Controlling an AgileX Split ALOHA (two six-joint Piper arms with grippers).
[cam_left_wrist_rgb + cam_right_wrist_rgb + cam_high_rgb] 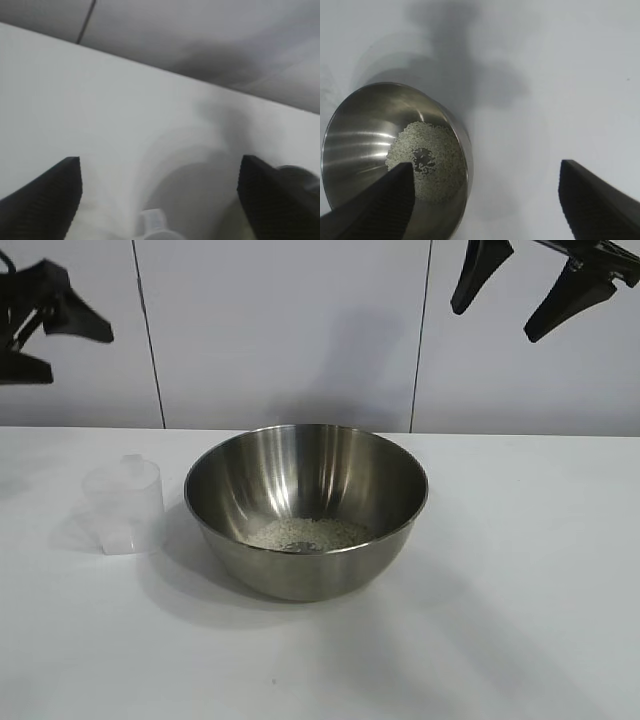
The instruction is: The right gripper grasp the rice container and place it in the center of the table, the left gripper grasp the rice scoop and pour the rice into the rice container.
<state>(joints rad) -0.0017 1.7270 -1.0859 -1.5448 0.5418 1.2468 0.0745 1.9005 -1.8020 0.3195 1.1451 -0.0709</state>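
The rice container [306, 508], a large shiny steel bowl, stands on the middle of the white table [520, 570]. A low pile of rice [308, 533] lies on its bottom. The rice scoop [124, 506], a small translucent cup, stands upright on the table just left of the bowl, and nothing grips it. My left gripper [80, 355] hangs open high at the far left, above and behind the scoop. In the left wrist view the left gripper [159, 165] is wide open, with only the scoop's tab [155, 222] below it. My right gripper [494, 324] hangs open high at the upper right, empty. In the right wrist view the right gripper [487, 170] is open above the rice container [360, 130] and its rice [427, 160].
A white panelled wall [290, 330] closes the back of the table. Bare tabletop lies to the right of the bowl and in front of it.
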